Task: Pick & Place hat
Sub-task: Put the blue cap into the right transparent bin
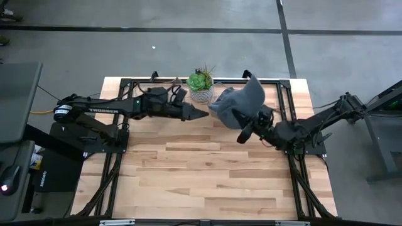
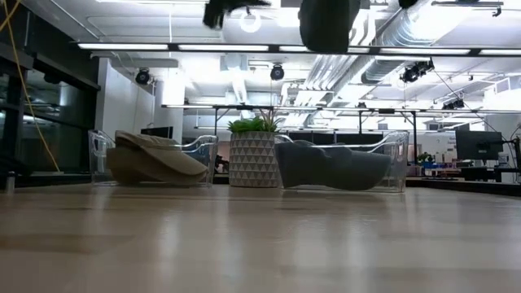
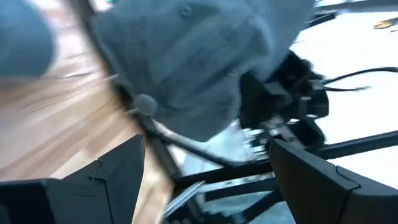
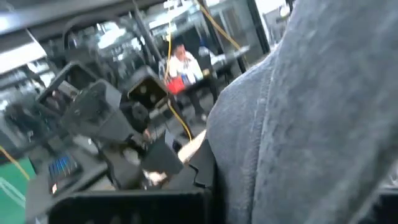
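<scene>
The right claw point(image 1: 246, 133), just right of centre in the overhead frame, is clamped tight on the grey hat point(image 1: 239, 103), and the cloth drapes up and away from it toward the top edge of the tabletop point(image 1: 207, 169). In the right wrist view the hat point(image 4: 311, 118) fills the whole right side of the frame. Facing it from the left, the left claw point(image 1: 202, 114) has its fingers spread wide and holds nothing; its tips point straight at the hat's edge, very close, though I can't say whether they touch. From the left wrist camera the hat point(image 3: 186, 62) hangs just beyond those open fingers point(image 3: 118, 171).

This looks to me like a hand-over or a two-handed placing. To do it well, the right claw should hold its grip until the left has a firm bite on a thick fold, not a loose corner, or the cloth will sag and slip.

Just behind the meeting point, top centre, sits a potted plant point(image 1: 200, 86), close enough to get knocked. From table height, clear bins flank the plant: a tan hat point(image 2: 155, 161) on the left, another grey hat point(image 2: 334, 167) on the right. The tabletop is pale wood planks, bare in front. Beyond: an open workshop with strip lights, ducting, and a person seated far off point(image 4: 181, 65).
</scene>
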